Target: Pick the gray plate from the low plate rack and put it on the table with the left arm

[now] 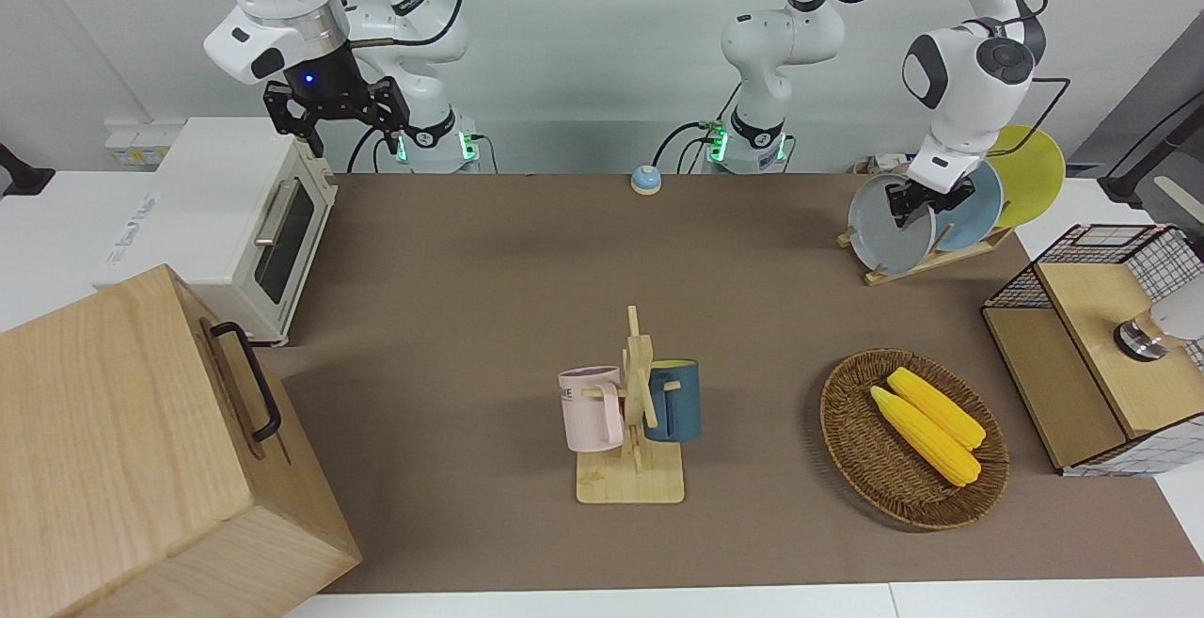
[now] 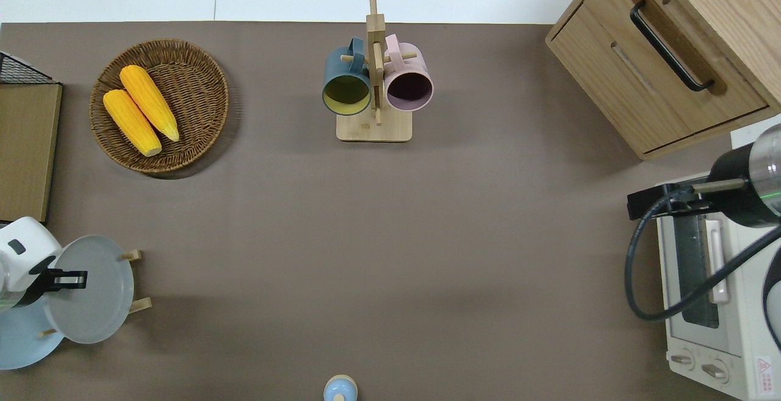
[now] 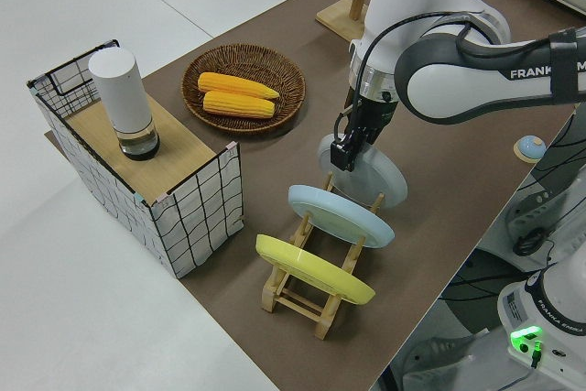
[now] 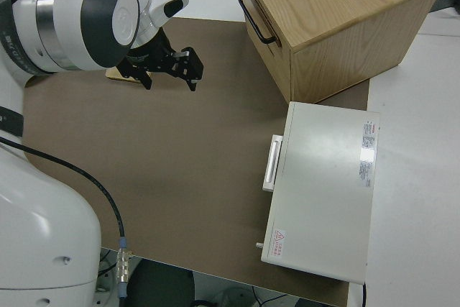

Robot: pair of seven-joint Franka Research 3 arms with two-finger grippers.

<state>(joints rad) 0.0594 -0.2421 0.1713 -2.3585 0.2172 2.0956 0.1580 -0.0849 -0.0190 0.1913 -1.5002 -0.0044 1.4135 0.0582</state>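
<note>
The left end effector (image 2: 72,279) is closed on the top rim of the gray plate (image 2: 97,291), which leans in the rack (image 1: 926,261) near the desk's (image 2: 390,236) 8 o'clock corner, so it must lift up first.

Front faces robots, overhead looks down, both share table (image 1: 470,317)

The white jointed left arm (image 1: 969,63) bends down from a raised elbow, wrist tilted, its black two-finger left gripper (image 1: 925,199) pointing downward with fingers (image 3: 341,155) closed on a rim. The white right arm (image 1: 282,7) is parked, its black right gripper (image 1: 339,124) spread wide.
</note>
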